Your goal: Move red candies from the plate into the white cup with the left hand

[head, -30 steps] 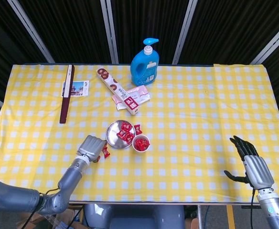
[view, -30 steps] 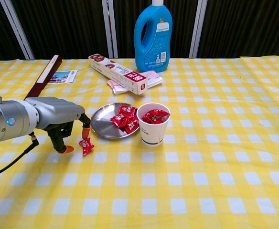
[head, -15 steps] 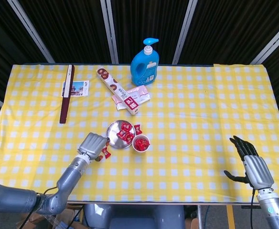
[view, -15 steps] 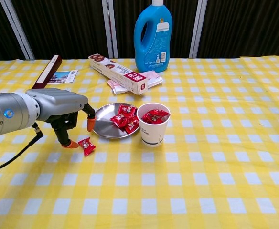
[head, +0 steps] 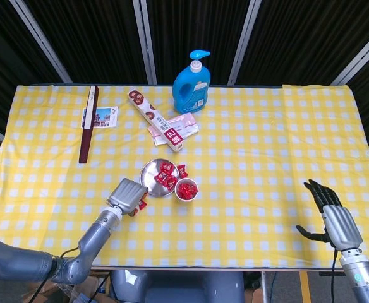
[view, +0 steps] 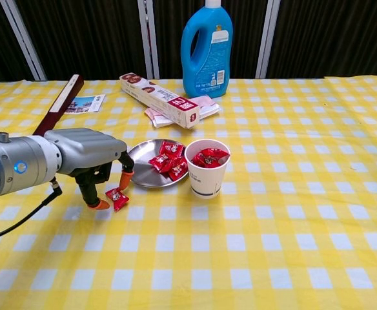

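— Left hand (view: 101, 169) status? You have it at lower left of the chest view, orange-tipped fingers (view: 125, 180) pointing down and apart around a stray red candy (view: 117, 198) on the yellow checked tablecloth (view: 292, 213); holding nothing.

— Candy contact? A fingertip sits just beside it; touching or not, cannot tell.

— Plate (view: 139, 173)? Centre frame, red candies (view: 166, 161) on it, white cup (view: 206, 169) just right with candies inside.

— Right hand (head: 331, 214)? Lower right of the head view, fingers spread, empty.
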Controlling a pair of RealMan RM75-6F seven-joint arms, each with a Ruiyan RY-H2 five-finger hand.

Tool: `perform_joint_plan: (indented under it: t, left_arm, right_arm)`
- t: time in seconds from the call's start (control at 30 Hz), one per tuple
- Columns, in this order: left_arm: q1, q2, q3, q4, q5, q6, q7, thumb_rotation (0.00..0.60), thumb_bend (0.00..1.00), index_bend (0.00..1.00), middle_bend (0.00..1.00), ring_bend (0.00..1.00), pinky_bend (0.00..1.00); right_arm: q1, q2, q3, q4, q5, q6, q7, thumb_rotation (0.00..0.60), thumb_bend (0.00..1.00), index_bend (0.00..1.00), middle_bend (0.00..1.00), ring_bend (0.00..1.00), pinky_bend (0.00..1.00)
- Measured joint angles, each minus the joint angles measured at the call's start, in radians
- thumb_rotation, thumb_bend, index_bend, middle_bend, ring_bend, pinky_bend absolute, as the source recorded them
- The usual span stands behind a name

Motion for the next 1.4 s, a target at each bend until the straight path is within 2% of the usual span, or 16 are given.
perform_joint_plan:
  t: [0.33, 0.67, 0.97, 1.13, 1.4]
  left_arm:
    - [0.005, -0.03, -0.003, 0.039, -0.008, -0.003, -0.002, 0.6, 0.29, 0.43, 0.95, 0.99, 0.95]
    - [0.007, -0.05, -0.003, 0.061, -0.013, -0.01, 0.004, 0.6, 0.43, 0.56, 0.96, 0.99, 0.95]
    - [0.015, -0.035, -0.006, 0.025, 0.004, 0.008, 0.002, 0.6, 0.44, 0.57, 0.96, 0.99, 0.95]
    - [0.017, 0.0, -0.042, -0.03, 0.039, 0.034, -0.019, 0.6, 0.44, 0.55, 0.96, 0.99, 0.95]
    - [0.002, 0.027, -0.142, -0.076, 0.078, 0.059, -0.068, 0.6, 0.43, 0.52, 0.95, 0.98, 0.95]
  right_arm:
    - [0.0, -0.001, 0.0, -0.002, 0.003, -0.001, -0.006, 0.6, 0.28, 0.0, 0.0, 0.0, 0.0]
    - [0.0, 0.0, 0.001, -0.001, 0.004, -0.002, -0.003, 0.6, 0.28, 0.0, 0.0, 0.0, 0.0]
    - [-0.002, 0.0, -0.001, -0.001, 0.0, 0.002, -0.002, 0.6, 0.28, 0.0, 0.0, 0.0, 0.0]
    - [-0.002, 0.0, -0.001, -0.002, -0.002, 0.003, -0.003, 0.6, 0.28, 0.0, 0.0, 0.0, 0.0]
    - [0.0, -0.001, -0.001, -0.002, -0.002, 0.0, -0.002, 0.6, 0.28, 0.0, 0.0, 0.0, 0.0]
